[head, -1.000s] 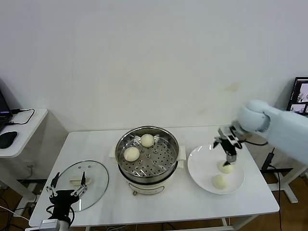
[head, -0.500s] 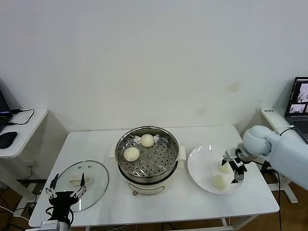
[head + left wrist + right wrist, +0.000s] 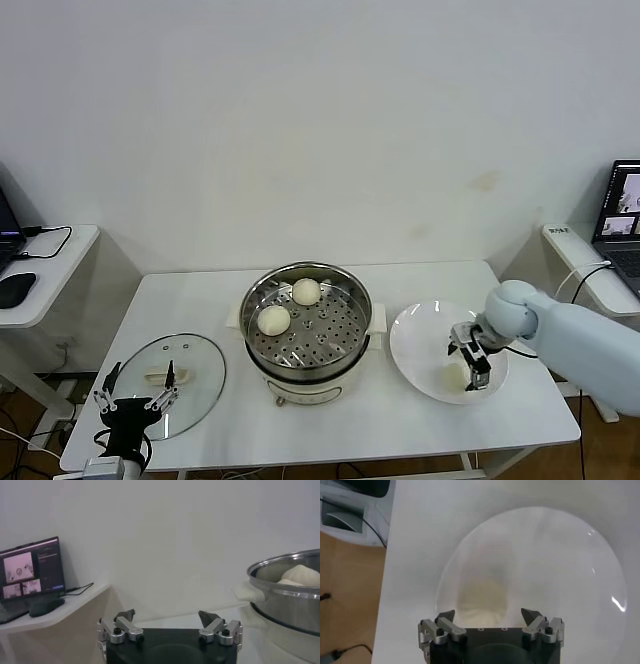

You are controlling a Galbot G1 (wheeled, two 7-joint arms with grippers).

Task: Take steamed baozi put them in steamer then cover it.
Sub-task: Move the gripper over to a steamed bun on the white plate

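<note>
1. The round stainless-steel steamer (image 3: 307, 325) with its perforated tray stands uncovered at the middle of the white bench (image 3: 200, 300), on a cream-white base with side handles.
2. Two smooth cream-white steamed baozi (image 3: 273, 320) lie on the perforated tray – one at the far side, one nearer the robot's left.
3. The round clear glass cover (image 3: 165, 385), with a metal rim and cream-white oblong handle, lies flat on the bench to the left of the steamer, apart from it.
4. A flat white round plate (image 3: 420, 335) sits on the bench just right of the steamer.
5. The right end effector (image 3: 470, 360) is down over the plate, its fingers spread wide on either side of a baozi (image 3: 482, 600) on the plate – not yet closed on it. The arm hides part of the plate in the head view.
6. The left end effector (image 3: 132, 403) is held well above the near left edge of the bench, by the cover, fingers wide apart and holding nothing.
</note>
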